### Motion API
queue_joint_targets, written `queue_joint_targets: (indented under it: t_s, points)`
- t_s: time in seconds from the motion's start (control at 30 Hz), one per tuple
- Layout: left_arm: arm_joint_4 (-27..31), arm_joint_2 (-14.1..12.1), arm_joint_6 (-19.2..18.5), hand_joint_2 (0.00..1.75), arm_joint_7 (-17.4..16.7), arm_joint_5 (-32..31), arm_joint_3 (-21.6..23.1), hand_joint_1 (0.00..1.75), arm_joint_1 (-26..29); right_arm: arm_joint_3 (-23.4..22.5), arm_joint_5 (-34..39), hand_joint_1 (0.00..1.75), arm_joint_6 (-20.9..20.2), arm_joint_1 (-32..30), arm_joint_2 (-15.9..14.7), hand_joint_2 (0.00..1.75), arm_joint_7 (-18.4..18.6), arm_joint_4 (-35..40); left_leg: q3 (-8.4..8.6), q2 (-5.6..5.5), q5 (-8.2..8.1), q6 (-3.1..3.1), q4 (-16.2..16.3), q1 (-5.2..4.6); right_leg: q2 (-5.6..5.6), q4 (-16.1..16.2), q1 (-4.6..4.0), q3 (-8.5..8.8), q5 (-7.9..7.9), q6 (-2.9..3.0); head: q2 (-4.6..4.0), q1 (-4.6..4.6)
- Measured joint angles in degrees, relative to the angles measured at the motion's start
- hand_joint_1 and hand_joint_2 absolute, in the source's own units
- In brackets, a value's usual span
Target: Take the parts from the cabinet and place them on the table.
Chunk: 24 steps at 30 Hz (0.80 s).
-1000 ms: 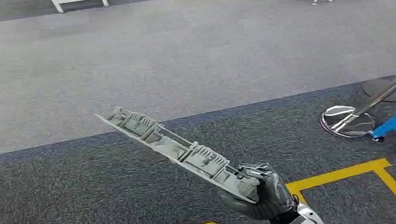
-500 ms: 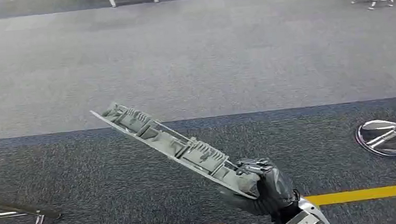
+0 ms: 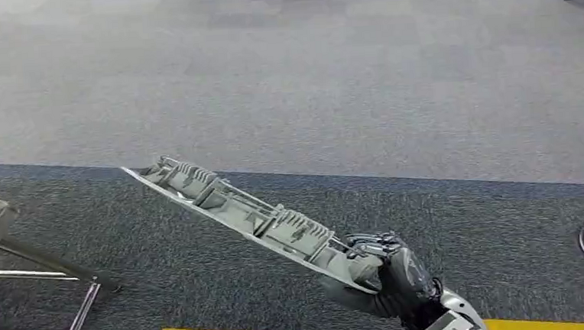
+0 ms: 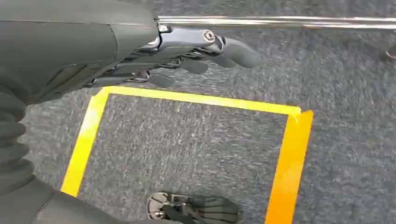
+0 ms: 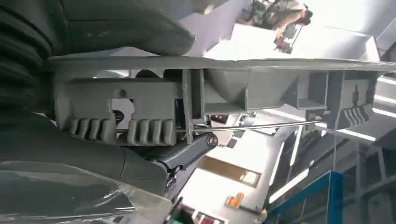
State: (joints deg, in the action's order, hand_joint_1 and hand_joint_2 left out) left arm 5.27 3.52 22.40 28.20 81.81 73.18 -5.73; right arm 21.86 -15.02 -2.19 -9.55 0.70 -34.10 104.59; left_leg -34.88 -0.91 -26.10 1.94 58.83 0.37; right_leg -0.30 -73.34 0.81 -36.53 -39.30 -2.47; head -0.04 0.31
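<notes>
Part [image 3: 250, 217], a long grey ribbed moulding, juts up and away from my right hand [image 3: 388, 281], which grips only its near end over dark carpet [image 3: 205, 293]. My left hand [image 4: 187, 58] hangs empty, fingers loosely apart. I judge the long overhang risky: a swing could twist it loose or clip nearby furniture.

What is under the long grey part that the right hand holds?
Under the long grey part, held in the air by the right hand, lies dark grey carpet. The strip of carpet directly behind the part is bare.
</notes>
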Motion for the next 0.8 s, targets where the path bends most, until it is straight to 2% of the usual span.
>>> queue_joint_targets:
  t_s: [0.03, 0.07, 0.1, 0.13, 0.17, 0.2, 0.23, 0.33, 0.37, 0.4, 0.43, 0.47, 0.5, 0.53, 0.57, 0.6, 0.63, 0.67, 0.7, 0.73, 0.77, 0.8]
  points:
    - [0.0, 0.0, -0.1, 1.75, -0.1, 0.1, 0.0, 0.00, 0.1, 0.0, 0.0, 1.75, -0.1, -0.1, 0.0, 1.75, 0.0, 0.0, 0.06, -0.82, -0.04, 0.06, 0.0, -0.16, 0.11, -2.7, -0.12, -2.03, -0.12, 0.17, 0.00, -0.07]
    - [-0.1, 0.0, -0.1, 1.75, -0.2, 0.2, 0.0, 0.00, 0.1, 0.0, 0.0, 1.75, -0.2, -0.3, 0.0, 1.75, 0.1, 0.0, 0.17, -1.73, -0.07, 0.11, 0.0, -0.28, 0.22, -2.5, -0.27, -2.75, 1.39, 0.50, 0.00, -0.05]
    - [-0.1, 0.0, -0.1, 1.75, -0.3, 0.4, 0.0, 0.00, 0.1, 0.0, 0.0, 1.75, -0.2, -0.4, 0.0, 1.75, 0.0, 0.0, 0.34, -2.64, -0.09, 0.11, 0.0, -0.36, 0.41, 0.3, -0.40, -2.13, 4.00, 0.86, 0.00, -0.02]
    - [-0.1, 0.1, -0.2, 1.75, -0.3, 0.5, -0.1, 0.00, 0.1, 0.0, 0.0, 1.75, -0.4, -0.5, 0.0, 1.75, 0.0, 0.0, 0.57, -3.57, -0.15, 0.12, 0.1, -0.39, 0.93, 5.5, -0.54, -0.21, 7.57, 1.25, 0.00, -0.07]
    - [-0.1, 0.1, -0.2, 1.75, -0.3, 0.6, -0.1, 0.00, 0.1, 0.0, 0.0, 1.75, -0.5, -0.5, 0.0, 1.75, 0.0, 0.0, 0.73, -4.32, -0.23, 0.01, 0.1, -0.37, 2.42, 10.7, -0.57, 1.80, 10.56, 1.57, 0.00, -0.02]
    - [-0.1, 0.1, -0.5, 1.75, -0.4, 0.6, -0.1, 0.00, 0.1, -0.1, 0.0, 1.75, -0.5, -0.5, 0.0, 1.75, 0.0, 0.0, 0.59, -4.85, -0.28, -0.09, 0.1, -0.29, 5.52, 13.4, -0.48, 2.87, 10.83, 1.81, 0.00, -0.13]
    - [-0.2, 0.1, -0.6, 1.75, -0.3, 0.7, -0.1, 0.00, 0.0, -0.1, 0.0, 1.75, -0.5, -0.7, 0.0, 1.75, 0.0, 0.0, 0.17, -5.64, -0.31, -0.35, 0.5, -0.51, 5.70, 14.9, -0.15, 3.59, 10.58, 1.73, 0.00, -0.15]
    - [-0.2, 0.1, -0.9, 1.75, -0.5, 0.6, -0.1, 0.00, 0.5, -0.2, -0.1, 1.75, -0.6, -0.6, 0.0, 1.75, 0.0, 0.5, -0.36, -7.44, 0.30, -1.44, 0.0, -0.02, 4.13, 14.9, -0.54, 3.92, 10.60, 1.81, 0.00, -0.11]
    - [-0.3, 0.0, -0.9, 1.75, -0.5, 0.6, -0.1, 0.00, 0.5, -0.3, -0.1, 1.75, -0.6, -0.6, 0.0, 1.75, 0.0, 0.6, -0.40, -6.90, -0.17, -1.59, 0.5, -0.08, 3.18, 15.6, -0.06, 4.28, 10.90, 2.28, 0.00, -0.13]
    - [-0.3, 0.1, -0.9, 1.75, -0.5, 0.6, -0.1, 0.00, 0.5, -0.3, -0.1, 1.75, -0.6, -0.5, 0.1, 1.75, 0.0, 0.7, -0.80, -3.31, -1.20, -1.87, 1.8, -0.51, 2.46, 15.8, -0.17, 4.65, 10.90, 2.43, 0.00, -0.27]
    - [-0.3, 0.2, -0.9, 1.75, -0.5, 0.6, -0.1, 0.00, 0.4, -0.4, -0.1, 1.75, -0.6, -0.6, 0.1, 1.75, 0.0, 0.8, -2.29, -1.08, -3.24, -2.27, 5.1, -0.48, 1.55, 15.9, -0.30, 4.87, 10.83, 2.79, 0.00, -0.68]
    - [-0.3, 0.2, -0.9, 1.75, -0.5, 0.6, -0.1, 0.00, 0.2, -0.5, -0.1, 1.75, -0.6, -0.6, 0.1, 1.75, 0.0, 0.9, -4.42, -0.22, -5.44, -2.57, 9.7, -0.32, 0.60, 15.8, -0.38, 4.92, 10.72, 2.96, 0.00, -0.61]
    - [-0.3, 0.2, -0.9, 1.75, -0.5, 0.6, -0.1, 0.00, 0.2, -0.5, -0.1, 1.75, -0.6, -0.6, 0.1, 1.75, 0.0, 0.9, -6.57, 0.10, -7.27, -2.80, 14.2, -0.14, -0.35, 15.8, -0.43, 4.94, 10.62, 3.05, 0.00, -0.66]
    - [-0.3, 0.2, -0.9, 1.75, -0.5, 0.6, -0.1, 0.00, 0.2, -0.6, -0.1, 1.75, -0.6, -0.6, 0.1, 1.75, 0.0, 0.9, -8.02, 0.18, -8.08, -3.03, 17.2, 0.01, -1.21, 15.8, -0.44, 4.93, 10.55, 3.06, 0.00, -0.64]
    - [-0.3, 0.2, -0.9, 1.75, -0.5, 0.5, -0.1, 0.00, 0.3, -0.6, -0.1, 1.75, -0.6, -0.6, 0.1, 1.75, 0.0, 0.9, -8.07, 0.21, -7.51, -3.18, 17.3, 0.14, -1.94, 15.8, -0.44, 4.97, 10.46, 3.02, 0.00, -0.66]
    - [-0.3, 0.2, -0.9, 1.75, -0.5, 0.5, -0.1, 0.00, 0.4, -0.6, -0.1, 1.75, -0.7, -0.6, 0.1, 1.75, 0.0, 0.9, -6.97, 0.34, -5.88, -3.24, 15.2, 0.22, -2.65, 15.8, -0.44, 5.05, 10.35, 2.97, 0.00, -0.64]
    - [-0.3, 0.1, -0.9, 1.75, -0.6, 0.4, -0.1, 0.00, 0.4, -0.6, -0.1, 1.75, -0.7, -0.6, 0.1, 1.75, 0.0, 0.9, -4.88, 0.66, -3.60, -3.20, 11.3, 0.21, -3.31, 15.8, -0.44, 5.22, 10.24, 2.90, 0.00, -0.66]
    - [-0.4, 0.1, -0.8, 1.75, -0.6, 0.3, -0.1, 0.00, 0.4, -0.7, -0.1, 1.75, -0.7, -0.6, 0.1, 1.75, 0.0, 1.0, -1.58, 1.72, -0.88, -2.97, 5.2, 0.13, -4.08, 15.8, -0.44, 5.54, 10.05, 2.70, 0.00, -0.66]
    - [-0.4, 0.0, -0.8, 1.75, -0.6, 0.2, -0.1, 0.00, 0.4, -0.7, -0.1, 1.75, -0.7, -0.6, 0.1, 1.75, 0.0, 1.1, 0.75, 4.64, -0.08, -2.60, 0.9, -0.18, -4.61, 15.8, -0.57, 5.81, 9.86, 2.43, 0.00, -0.66]
    - [-0.4, 0.0, -0.8, 1.75, -0.8, 0.0, -0.1, 0.00, 0.1, -0.8, -0.1, 1.75, -0.7, -0.6, 0.1, 1.75, 0.0, 1.2, 1.17, 5.16, -0.74, -2.20, -0.3, -0.89, -5.18, 15.6, -1.05, 5.74, 9.55, 1.96, 0.00, -0.75]
    - [-0.4, 0.0, -0.8, 1.75, -0.9, -0.1, 0.0, 0.00, 0.0, -0.8, -0.1, 1.75, -0.7, -0.6, 0.1, 1.75, 0.0, 1.3, 0.93, 4.70, -0.64, -1.68, -0.1, -0.80, -5.77, 15.7, -1.04, 5.78, 9.53, 1.83, 0.00, -0.50]
    - [-0.4, 0.0, -0.8, 1.75, -0.9, -0.2, 0.0, 0.00, 0.1, -0.7, -0.2, 1.75, -0.8, -0.5, 0.1, 1.75, 0.1, 1.3, 0.77, 4.17, -0.67, -1.47, -0.1, -0.89, -6.22, 15.7, -1.02, 5.90, 9.47, 1.67, 0.00, -0.68]
